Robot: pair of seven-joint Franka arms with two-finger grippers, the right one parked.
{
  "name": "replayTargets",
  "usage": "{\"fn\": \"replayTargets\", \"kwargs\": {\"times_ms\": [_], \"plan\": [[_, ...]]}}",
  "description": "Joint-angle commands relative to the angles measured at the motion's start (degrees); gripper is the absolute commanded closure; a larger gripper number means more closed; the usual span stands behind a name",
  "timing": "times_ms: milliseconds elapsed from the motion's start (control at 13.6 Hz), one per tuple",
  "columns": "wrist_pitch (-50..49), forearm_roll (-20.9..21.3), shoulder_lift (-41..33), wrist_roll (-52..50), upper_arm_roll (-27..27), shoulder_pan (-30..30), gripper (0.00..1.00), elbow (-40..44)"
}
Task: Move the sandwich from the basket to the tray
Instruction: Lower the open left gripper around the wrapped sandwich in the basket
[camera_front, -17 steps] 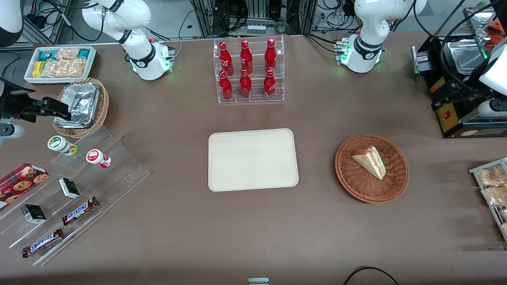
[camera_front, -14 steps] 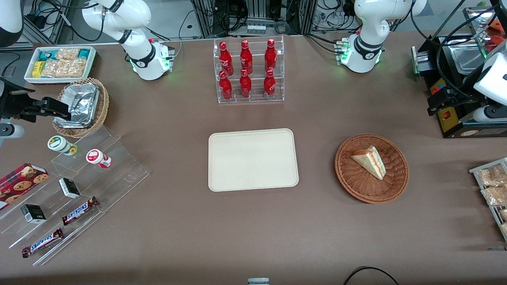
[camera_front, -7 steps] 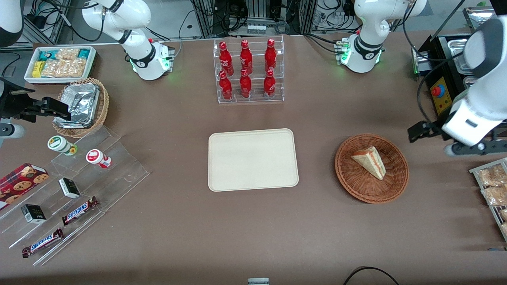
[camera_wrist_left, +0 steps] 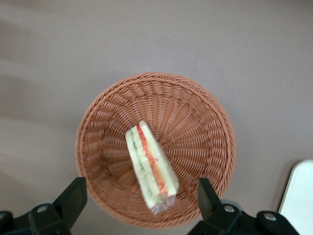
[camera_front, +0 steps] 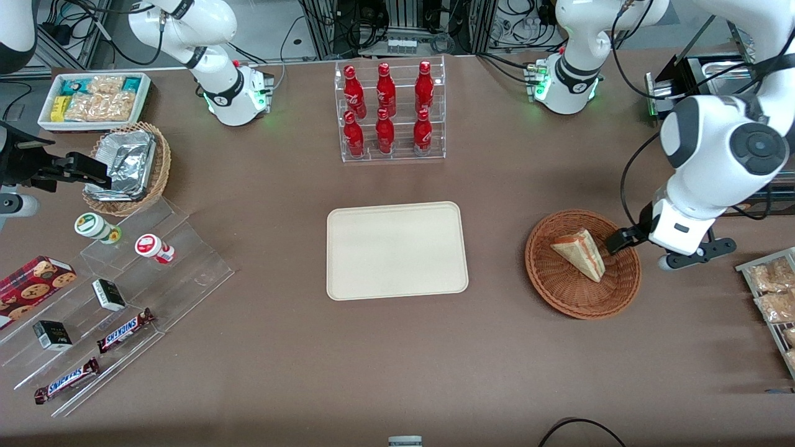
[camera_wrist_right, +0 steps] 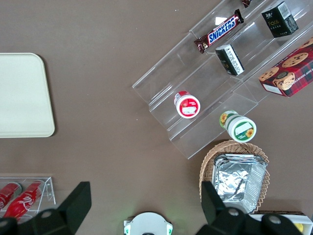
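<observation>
The sandwich point(camera_front: 581, 253), a pale bread wedge with a red and green filling edge, lies in the round reddish-brown wicker basket point(camera_front: 559, 298). My left gripper point(camera_front: 621, 241) hangs above the basket's rim on the working arm's side, apart from the sandwich. In the left wrist view the gripper point(camera_wrist_left: 142, 198) is open. Its two black fingers hang high to one side of the sandwich point(camera_wrist_left: 150, 171), over the basket's rim. The cream tray point(camera_front: 397, 250) sits bare at the table's middle, and a corner of the tray point(camera_wrist_left: 301, 196) shows beside the basket.
A clear rack of red bottles point(camera_front: 390, 112) stands farther from the camera than the tray. Snack packets point(camera_front: 770, 298) lie at the working arm's end. A stepped clear display point(camera_front: 112, 279), a tan foil basket point(camera_front: 127, 164) and a white bin point(camera_front: 93, 99) are toward the parked arm's end.
The left arm has swung in from the working arm's end of the table and come down over the basket. The sandwich, basket and tray have not moved.
</observation>
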Motion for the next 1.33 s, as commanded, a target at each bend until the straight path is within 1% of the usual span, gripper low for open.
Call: {"fn": "replayTargets", "kwargs": {"times_ms": [0, 221, 663, 884, 1105, 1179, 1253], "plan": [[7.4, 0.3, 0.0, -8.2, 0.0, -1.5, 0.00, -5.3], [9.2, 0.3, 2.6, -13.9, 0.0, -2.6, 0.00, -6.2], [10.8, 0.3, 4.9, -15.4, 0.1, -3.1, 0.00, -9.0], [14.4, 0.3, 6.3, -15.8, 0.1, -3.1, 0.00, -11.0], [16.8, 0.3, 8.6, -17.1, 0.1, -3.1, 0.00, -11.2], [17.0, 0.3, 8.9, -17.1, 0.1, -3.1, 0.05, -11.4], [17.0, 0.3, 9.0, -17.2, 0.1, -3.1, 0.23, -11.5]]}}
